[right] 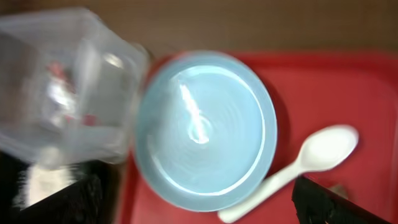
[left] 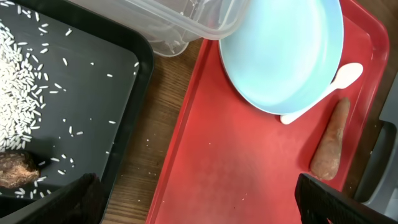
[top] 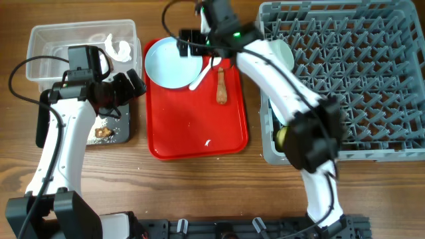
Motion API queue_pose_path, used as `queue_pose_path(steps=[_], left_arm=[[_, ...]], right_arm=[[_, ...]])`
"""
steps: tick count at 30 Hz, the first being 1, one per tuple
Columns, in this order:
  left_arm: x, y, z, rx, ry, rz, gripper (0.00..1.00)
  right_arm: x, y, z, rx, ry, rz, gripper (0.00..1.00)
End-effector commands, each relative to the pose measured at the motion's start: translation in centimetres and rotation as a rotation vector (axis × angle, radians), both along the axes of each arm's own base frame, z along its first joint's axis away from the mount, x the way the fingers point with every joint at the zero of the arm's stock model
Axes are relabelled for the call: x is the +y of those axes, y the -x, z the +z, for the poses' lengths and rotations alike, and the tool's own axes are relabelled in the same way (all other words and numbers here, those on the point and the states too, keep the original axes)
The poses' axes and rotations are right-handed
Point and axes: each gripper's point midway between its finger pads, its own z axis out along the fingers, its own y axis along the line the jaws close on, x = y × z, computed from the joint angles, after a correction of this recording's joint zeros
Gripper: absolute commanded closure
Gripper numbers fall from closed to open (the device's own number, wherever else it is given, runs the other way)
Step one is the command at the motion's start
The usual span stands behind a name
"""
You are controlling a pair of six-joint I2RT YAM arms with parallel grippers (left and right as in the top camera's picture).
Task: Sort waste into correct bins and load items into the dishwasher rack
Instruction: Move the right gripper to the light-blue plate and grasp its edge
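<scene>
The right gripper (right: 196,185) is spread wide above the plate (right: 205,124), against which the spoon (right: 305,160) is laid on the red tray (right: 323,87). The left gripper (left: 198,190) is opened wide between the black tray (left: 118,106), strewn with rice (left: 18,93), and the stick (left: 329,143).

Your left arm (top: 63,139) runs up the left side and bends right at the wrist, so the left gripper (top: 135,87) points right, jaws spread wide, nothing held. Your right arm (top: 279,79) folds at the elbow and stretches up-left, right gripper (top: 188,42) jaws parted wide too, empty
</scene>
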Motion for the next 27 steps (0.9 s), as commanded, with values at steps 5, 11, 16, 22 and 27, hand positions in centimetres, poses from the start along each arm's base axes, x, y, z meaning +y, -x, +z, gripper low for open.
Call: queue_pose_path(steps=[5, 11, 16, 22, 27], left_arm=[[0.3, -0.5, 1.0, -0.031, -0.006, 0.005, 0.0], [0.3, -0.5, 1.0, -0.031, -0.006, 0.005, 0.0], [0.3, -0.5, 1.0, -0.031, -0.006, 0.005, 0.0], [0.3, -0.5, 1.0, -0.031, -0.006, 0.005, 0.0], [0.3, -0.5, 1.0, -0.031, -0.006, 0.005, 0.0]], right_arm=[[-0.5, -0.6, -6.6, 0.151, -0.011, -0.238, 0.03], [-0.4, -0.7, -10.5, 0.184, 0.014, -0.238, 0.23], [-0.3, -0.7, -12.0, 0.195, 0.023, -0.238, 0.36], [-0.1, -1.0, -12.8, 0.188, 0.02, -0.239, 0.54], [0.0, -1.1, -13.1, 0.187, 0.018, -0.24, 0.9]])
